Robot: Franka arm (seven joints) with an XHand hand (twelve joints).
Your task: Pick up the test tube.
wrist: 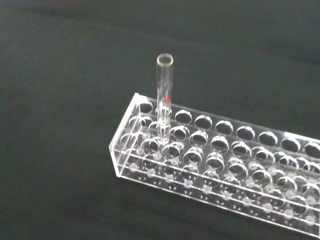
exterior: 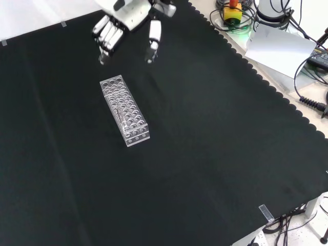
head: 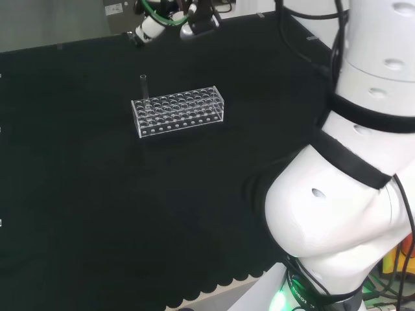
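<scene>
tube point(wrist: 164, 95) stands upright in an outer long row of the clear rack point(wrist: 220, 160), second hole from one short end, with most of its length rising free above the top plate. long axis vertical. a small red mark sits partway up the glass. no other tube seen in the rack from the wrist view.

hand point(exterior: 120, 28) hangs over the cloth point(exterior: 205, 154), apart from the rack, touching nothing. in the front view the rack lies just below the fingers point(exterior: 107, 38), its near short end a little way beyond the fingertips; the thumb point(exterior: 153, 38) is set off to one side, with a clear gap between it and the fingers. fingers straight to relaxed, spread from the thumb, nothing between them. hand empty.

in the head view the hand point(head: 170, 19) sits beyond the rack point(head: 178, 111), and the tube point(head: 144, 87) is at the rack's left end. the tube is too faint in the front view to say for sure which short end holds it; by the quarter turn between views, probably the end farthest from the fingertips.

judgement: approach stage, grasp not yet begun. the tube lies ahead of and below the palm. the move turns on bringing thumb and fingers to either side of the free upper length, then lifting straight up along the tube's axis so it clears the hole without tipping the rack.
</scene>
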